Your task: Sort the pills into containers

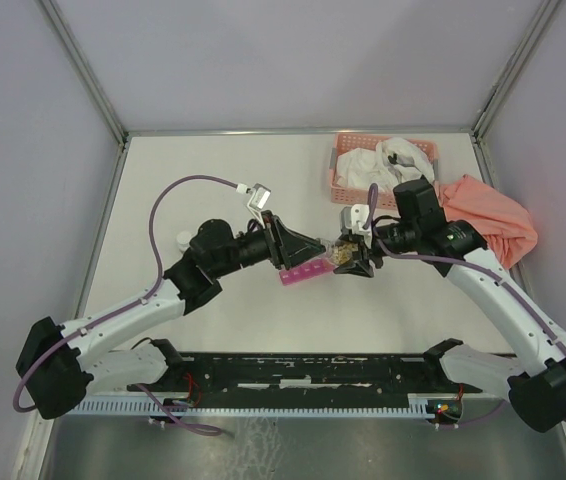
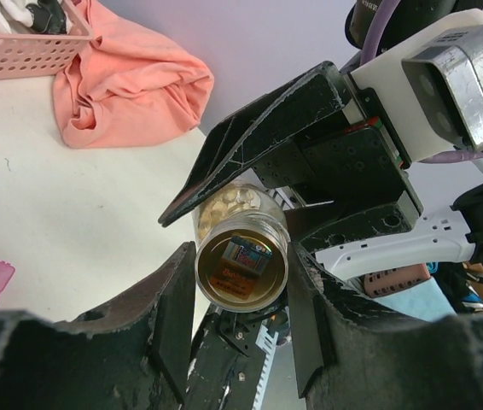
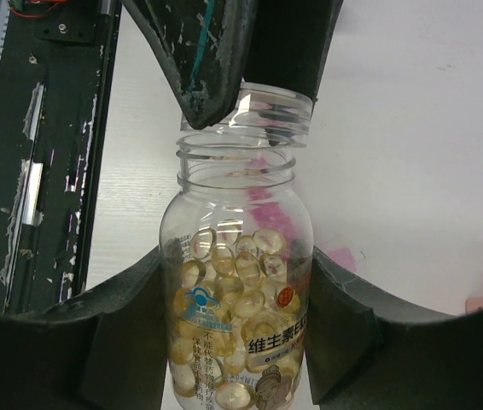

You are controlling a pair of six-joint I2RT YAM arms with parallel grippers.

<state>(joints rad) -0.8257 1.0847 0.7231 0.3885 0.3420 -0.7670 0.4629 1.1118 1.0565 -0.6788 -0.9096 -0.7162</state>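
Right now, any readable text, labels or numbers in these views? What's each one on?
"维生素E": label on the bottle, right wrist view.
Smaller lines under it: too small to read.
Bottle's round end in the left wrist view: a coloured patch, lettering too blurred to read.
Cap, pill box, basket: no text seen.

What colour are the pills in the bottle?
The pills in the bottle are translucent pale yellow, clearest in the right wrist view.
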